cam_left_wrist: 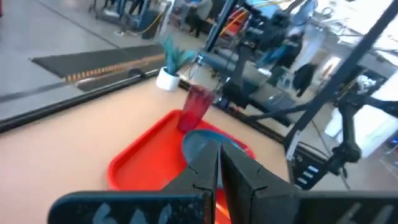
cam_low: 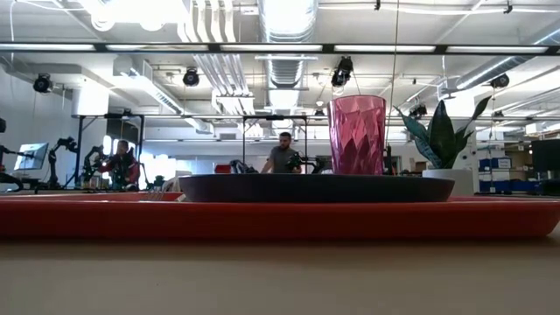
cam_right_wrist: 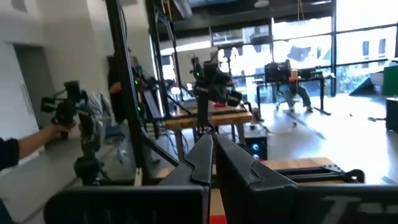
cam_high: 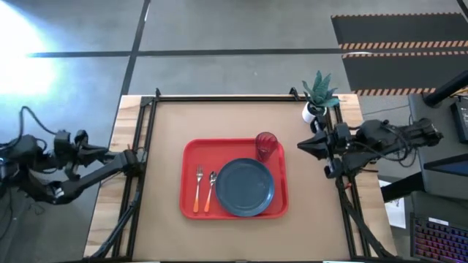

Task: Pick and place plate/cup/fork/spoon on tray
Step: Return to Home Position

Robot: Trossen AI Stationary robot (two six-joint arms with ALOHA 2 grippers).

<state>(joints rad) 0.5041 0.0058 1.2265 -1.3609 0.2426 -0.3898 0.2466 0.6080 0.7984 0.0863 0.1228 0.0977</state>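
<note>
The red tray point(cam_high: 190, 157) lies in the middle of the table. On it rest the dark blue-grey plate point(cam_high: 245, 187), the dark red cup point(cam_high: 265, 145) standing upright at the tray's far right corner, and the fork point(cam_high: 198, 188) and the spoon point(cam_high: 210, 190) side by side left of the plate. My left gripper point(cam_high: 139, 155) is shut and empty at the table's left edge. My right gripper point(cam_high: 301, 145) is shut and empty at the table's right side, right of the cup. In the low view the cup point(cam_low: 357, 134) stands behind the plate point(cam_low: 315, 187).
A white pot with a green plant point(cam_high: 318, 98) stands at the table's far right corner, just beyond my right gripper. Black frame rails point(cam_high: 142, 183) run along the table's left and right sides. People show in the room behind.
</note>
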